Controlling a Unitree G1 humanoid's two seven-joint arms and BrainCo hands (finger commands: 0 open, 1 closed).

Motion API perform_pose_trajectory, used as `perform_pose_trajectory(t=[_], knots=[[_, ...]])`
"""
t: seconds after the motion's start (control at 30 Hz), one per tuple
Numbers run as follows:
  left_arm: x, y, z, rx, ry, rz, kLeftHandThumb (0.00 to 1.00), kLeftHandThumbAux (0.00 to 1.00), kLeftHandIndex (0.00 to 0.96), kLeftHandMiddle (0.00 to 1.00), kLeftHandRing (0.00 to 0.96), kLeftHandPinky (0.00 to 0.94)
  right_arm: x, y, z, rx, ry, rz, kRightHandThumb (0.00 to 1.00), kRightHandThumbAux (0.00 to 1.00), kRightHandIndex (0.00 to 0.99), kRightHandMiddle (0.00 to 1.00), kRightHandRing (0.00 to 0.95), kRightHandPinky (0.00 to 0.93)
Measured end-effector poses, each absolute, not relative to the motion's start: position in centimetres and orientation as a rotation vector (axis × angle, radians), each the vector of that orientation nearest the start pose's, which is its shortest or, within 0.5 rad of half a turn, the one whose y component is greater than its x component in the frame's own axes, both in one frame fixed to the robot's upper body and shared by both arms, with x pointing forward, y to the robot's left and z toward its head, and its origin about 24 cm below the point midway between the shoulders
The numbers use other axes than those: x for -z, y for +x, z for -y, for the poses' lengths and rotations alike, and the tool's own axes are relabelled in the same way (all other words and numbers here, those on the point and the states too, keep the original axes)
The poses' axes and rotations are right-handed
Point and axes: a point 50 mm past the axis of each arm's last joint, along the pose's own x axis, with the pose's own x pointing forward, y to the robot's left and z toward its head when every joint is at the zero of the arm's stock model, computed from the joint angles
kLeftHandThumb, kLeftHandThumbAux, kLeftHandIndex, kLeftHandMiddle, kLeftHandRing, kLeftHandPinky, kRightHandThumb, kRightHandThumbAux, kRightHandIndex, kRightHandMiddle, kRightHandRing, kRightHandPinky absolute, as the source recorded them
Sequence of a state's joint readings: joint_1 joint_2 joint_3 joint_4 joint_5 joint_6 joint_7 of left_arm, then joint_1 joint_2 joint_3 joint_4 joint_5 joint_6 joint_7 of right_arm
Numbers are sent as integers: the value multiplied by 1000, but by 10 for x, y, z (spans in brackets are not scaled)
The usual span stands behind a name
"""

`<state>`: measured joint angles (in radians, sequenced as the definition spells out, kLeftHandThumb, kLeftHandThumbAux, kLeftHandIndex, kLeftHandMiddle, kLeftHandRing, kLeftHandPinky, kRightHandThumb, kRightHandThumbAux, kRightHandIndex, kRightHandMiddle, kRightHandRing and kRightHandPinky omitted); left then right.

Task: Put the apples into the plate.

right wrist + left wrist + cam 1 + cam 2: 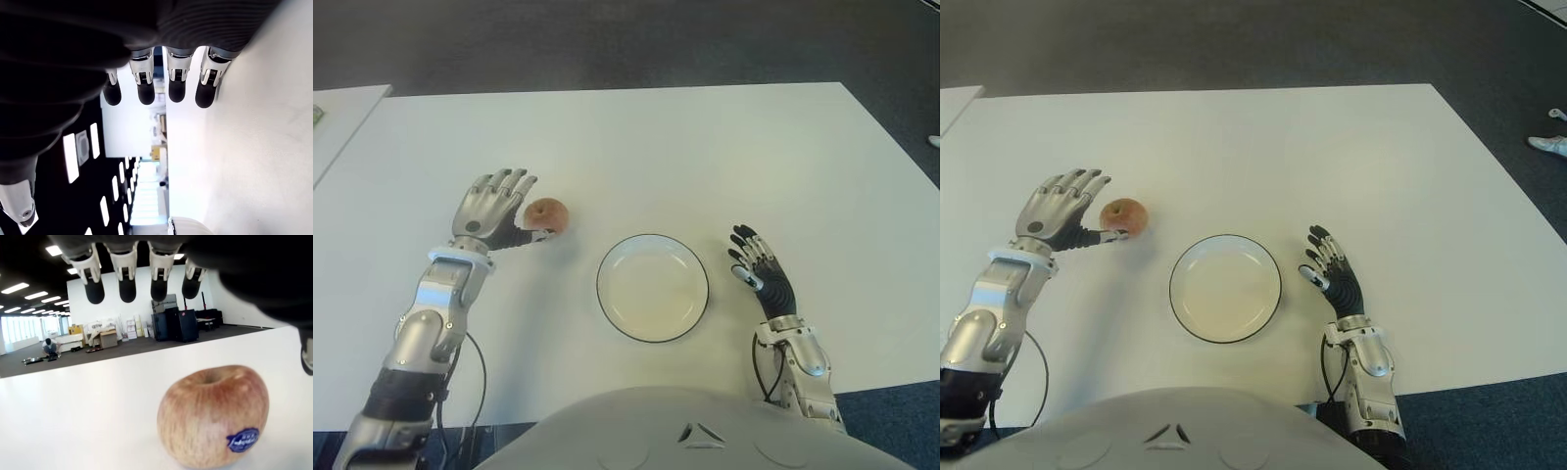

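Observation:
One reddish apple [547, 215] with a blue sticker [242, 439] sits on the white table [705, 157], to the left of the plate. The round white plate [653, 287] with a dark rim lies in front of me and holds nothing. My left hand [499, 210] is at the apple's left side, fingers spread above it and thumb beside it, not closed on it. In the left wrist view the apple [213, 414] sits on the table under the open fingers [127, 283]. My right hand [759, 269] shows to the right of the plate, fingers extended.
A second white table's corner [337, 113] shows at the far left. Dark carpet floor [607, 44] lies beyond the table's far edge. A cable [475, 377] hangs by my left forearm near the table's front edge.

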<state>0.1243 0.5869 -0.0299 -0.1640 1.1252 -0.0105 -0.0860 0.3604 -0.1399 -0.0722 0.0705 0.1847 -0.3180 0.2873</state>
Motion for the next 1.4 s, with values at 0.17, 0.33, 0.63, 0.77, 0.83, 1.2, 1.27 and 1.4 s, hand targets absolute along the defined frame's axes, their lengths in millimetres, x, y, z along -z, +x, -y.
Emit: perform_pose_trajectory(t=[0.17, 0.33, 0.63, 0.77, 0.83, 1.2, 1.27, 1.4], knots=[[-66, 234, -237, 165, 1718, -22, 277, 276, 63, 47, 46, 120, 9, 163, 203, -94, 16, -84, 155, 603, 64, 67, 36, 68], [-59, 238, -238, 194, 1726, -44, 276, 267, 67, 50, 45, 109, 9, 162, 203, -91, 14, -84, 154, 603, 62, 63, 34, 70], [-45, 246, -238, 243, 1722, -87, 284, 286, 51, 45, 33, 90, 9, 161, 204, -86, 13, -89, 156, 609, 61, 63, 35, 71], [-41, 248, -239, 262, 1729, -102, 285, 293, 43, 44, 33, 92, 8, 160, 205, -85, 13, -89, 159, 614, 61, 65, 36, 73], [-39, 249, -240, 269, 1729, -109, 283, 294, 39, 44, 33, 93, 8, 160, 205, -84, 13, -90, 161, 618, 61, 65, 36, 73], [-31, 254, -241, 266, 1720, -113, 284, 295, 33, 41, 30, 86, 8, 158, 208, -72, 10, -96, 161, 623, 55, 60, 34, 76], [-30, 255, -241, 263, 1717, -113, 287, 295, 33, 41, 29, 84, 8, 158, 208, -71, 10, -97, 160, 624, 57, 63, 38, 82], [-27, 256, -242, 260, 1716, -121, 289, 294, 32, 38, 26, 82, 8, 158, 208, -71, 11, -98, 161, 622, 60, 68, 44, 81]])
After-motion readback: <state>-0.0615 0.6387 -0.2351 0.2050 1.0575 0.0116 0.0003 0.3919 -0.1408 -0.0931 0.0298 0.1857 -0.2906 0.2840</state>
